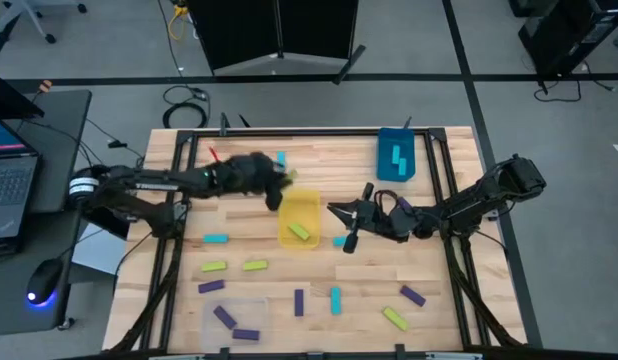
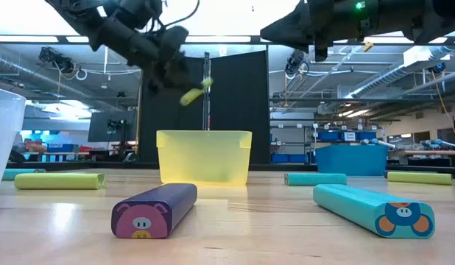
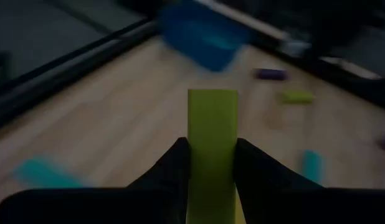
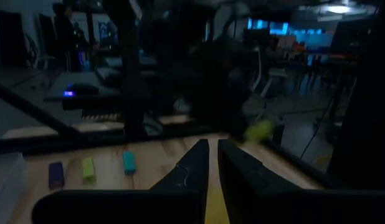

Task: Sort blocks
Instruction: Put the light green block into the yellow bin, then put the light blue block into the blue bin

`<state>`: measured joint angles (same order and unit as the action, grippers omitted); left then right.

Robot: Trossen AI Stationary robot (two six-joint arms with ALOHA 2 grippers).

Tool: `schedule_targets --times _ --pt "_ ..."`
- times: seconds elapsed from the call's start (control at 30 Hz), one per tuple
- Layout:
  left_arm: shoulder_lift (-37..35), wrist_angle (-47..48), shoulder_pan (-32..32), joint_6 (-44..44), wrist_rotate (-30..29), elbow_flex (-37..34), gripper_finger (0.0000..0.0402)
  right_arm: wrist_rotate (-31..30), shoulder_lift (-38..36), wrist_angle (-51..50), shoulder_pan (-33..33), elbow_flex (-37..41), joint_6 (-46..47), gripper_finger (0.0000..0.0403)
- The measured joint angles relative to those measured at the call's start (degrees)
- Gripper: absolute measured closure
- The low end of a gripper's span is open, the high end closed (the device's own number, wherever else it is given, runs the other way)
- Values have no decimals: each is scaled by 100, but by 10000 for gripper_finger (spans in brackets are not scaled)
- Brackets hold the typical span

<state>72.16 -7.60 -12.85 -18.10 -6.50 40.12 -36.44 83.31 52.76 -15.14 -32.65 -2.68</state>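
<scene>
It was a robotics lab or workshop. Exposed ceiling ducts (image 2: 21, 66) and strip lights (image 2: 338, 38) ran overhead, shelving with blue bins (image 2: 338, 135) stood at right, and a laptop (image 1: 9, 180) sat at far left beside the wooden counter (image 1: 319, 160).

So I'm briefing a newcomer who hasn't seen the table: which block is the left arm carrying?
Find the yellow bin at the middle of the table. Just beyond its far-left corner hovers the left gripper, shut on a yellow-green block. It is the only block held in the air; the others lie on the wood or in bins.
</scene>
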Motion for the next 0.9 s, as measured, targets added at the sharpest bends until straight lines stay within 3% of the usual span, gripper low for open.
schedule_targets --times 0.3,0.6,0.9 --pt "1032 -626 597 -60 0 -2 298 0 0 310 -28 -6 -146 357" --pt "1034 -655 843 -85 -6 1 177 2 0 395 -87 -6 -115 357" --pt "834 -548 854 -1 -68 -1 157 43 0 -55 -87 -6 719 357"
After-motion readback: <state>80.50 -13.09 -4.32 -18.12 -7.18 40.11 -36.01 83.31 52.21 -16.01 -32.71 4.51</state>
